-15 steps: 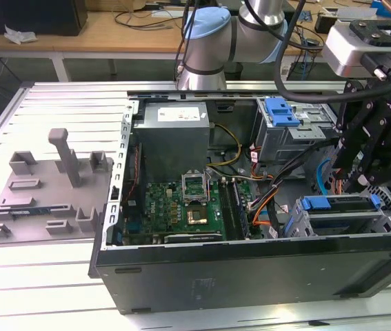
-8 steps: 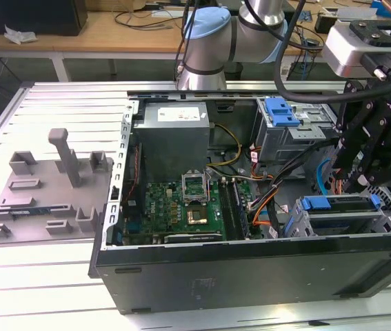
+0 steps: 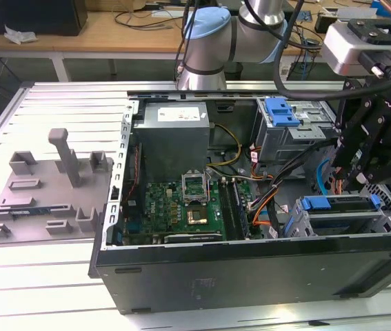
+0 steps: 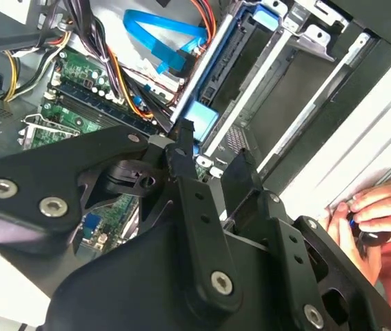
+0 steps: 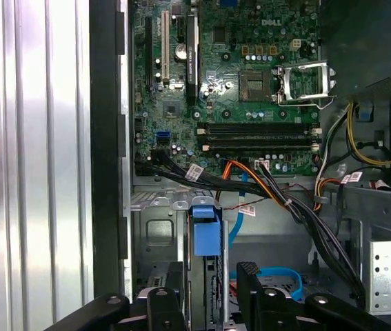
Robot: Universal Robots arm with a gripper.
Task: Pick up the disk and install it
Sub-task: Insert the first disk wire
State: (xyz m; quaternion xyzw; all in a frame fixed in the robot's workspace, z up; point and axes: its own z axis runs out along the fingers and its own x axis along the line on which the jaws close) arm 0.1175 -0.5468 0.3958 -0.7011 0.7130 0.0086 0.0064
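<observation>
The black gripper (image 5: 206,279) hangs just above the open computer case (image 3: 250,265). It is right over the metal drive cage (image 5: 150,234), at the exterior view's right. The disk (image 5: 205,238) stands on its thin edge in that cage. Its blue end piece points toward the green board (image 5: 236,89).

In the first wrist view there is one finger (image 5: 164,303) on each side of the disk, and I can see a little gap. So the jaws look open and are not squeezing anything.

I think the job right now is getting a good hold. To do it well, the arm should keep the disk in the middle and squeeze its flat sides evenly. It should also stay off the bundle of wires (image 5: 278,196) just beside it. (A person's hand (image 4: 371,214) is close by, outside the case, so slow is best.)
</observation>
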